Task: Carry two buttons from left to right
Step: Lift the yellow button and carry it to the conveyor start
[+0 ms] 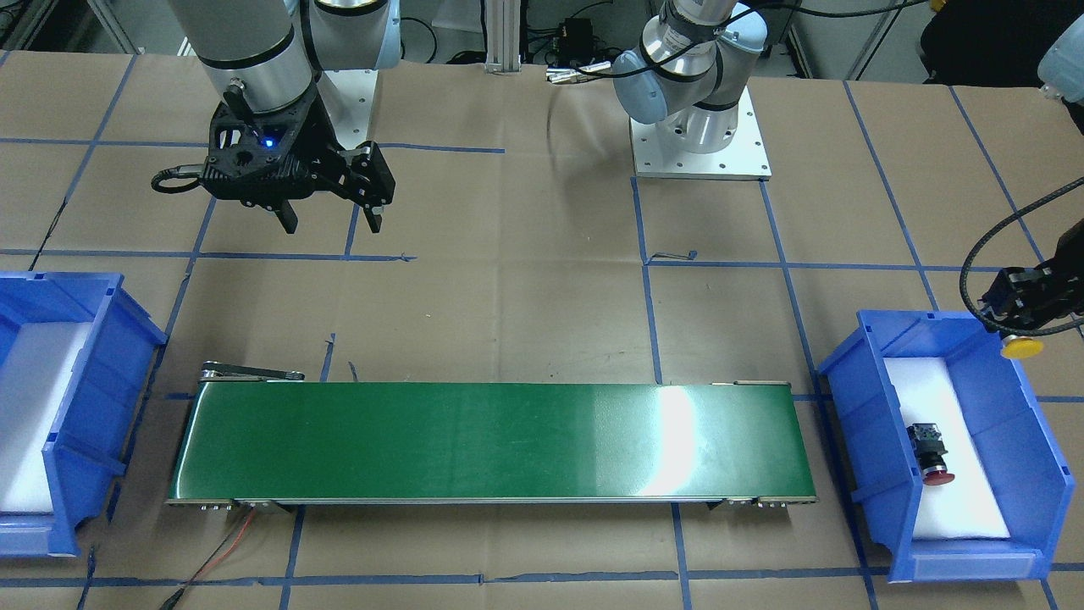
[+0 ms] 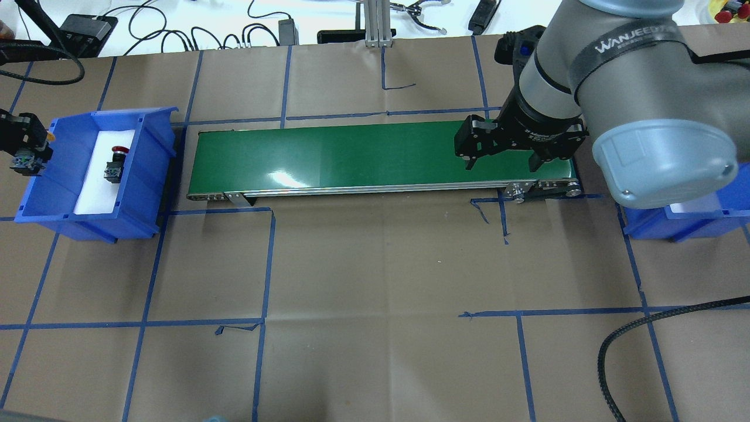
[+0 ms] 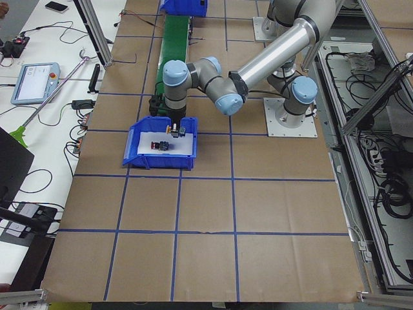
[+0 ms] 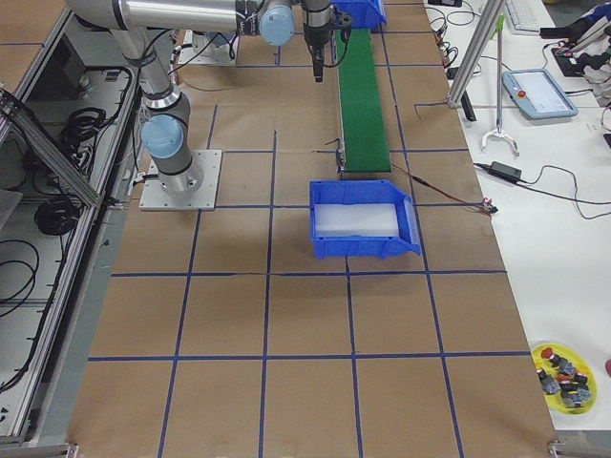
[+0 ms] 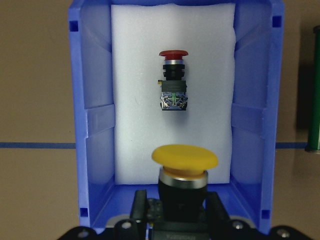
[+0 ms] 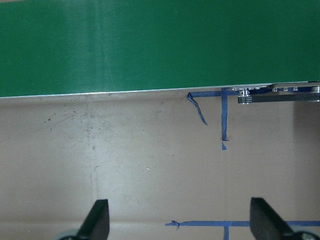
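My left gripper [image 1: 1029, 309] is shut on the yellow button [image 1: 1022, 346] and holds it above the rim of the left blue bin [image 1: 847, 364]. In the left wrist view the yellow cap [image 5: 185, 157] sits between the fingers, over the near end of the bin [image 5: 95, 100]. The red button [image 5: 173, 75] lies on its side on the white foam in that bin; it also shows in the front view [image 1: 931, 455] and the overhead view [image 2: 115, 164]. My right gripper [image 1: 330, 222] is open and empty, above the table beside the conveyor's right end [image 2: 503, 164].
A green conveyor belt [image 1: 491, 440] runs between the two bins. The right blue bin [image 1: 51, 407] with white foam holds nothing that I can see. A red and black cable [image 1: 224, 546] trails from the conveyor's right end. Blue tape lines cross the brown table.
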`<state>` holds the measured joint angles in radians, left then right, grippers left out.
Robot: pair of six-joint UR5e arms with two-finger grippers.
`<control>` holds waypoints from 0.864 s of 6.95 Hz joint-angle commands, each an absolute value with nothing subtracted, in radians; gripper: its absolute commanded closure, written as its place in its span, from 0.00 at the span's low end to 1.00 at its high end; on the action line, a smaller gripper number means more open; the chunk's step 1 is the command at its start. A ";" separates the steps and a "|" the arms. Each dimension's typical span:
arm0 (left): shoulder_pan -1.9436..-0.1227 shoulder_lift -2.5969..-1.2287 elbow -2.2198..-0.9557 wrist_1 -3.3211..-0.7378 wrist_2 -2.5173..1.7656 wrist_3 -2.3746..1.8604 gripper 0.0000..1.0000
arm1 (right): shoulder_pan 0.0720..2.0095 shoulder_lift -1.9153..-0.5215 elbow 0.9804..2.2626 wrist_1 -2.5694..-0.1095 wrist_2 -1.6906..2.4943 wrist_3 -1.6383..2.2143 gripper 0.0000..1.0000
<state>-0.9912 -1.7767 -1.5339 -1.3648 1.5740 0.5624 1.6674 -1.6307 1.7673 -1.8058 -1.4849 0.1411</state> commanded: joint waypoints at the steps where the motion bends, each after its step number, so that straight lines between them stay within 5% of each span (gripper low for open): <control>1: -1.005 -1.779 -1.500 -1.410 1.568 0.476 0.95 | 1.667 -1.629 1.767 -1.806 -1.485 0.141 0.00; 6: -1.349 -1.813 -1.514 -1.385 1.566 0.080 0.95 | 1.667 -1.629 1.769 -1.804 -1.488 0.137 0.00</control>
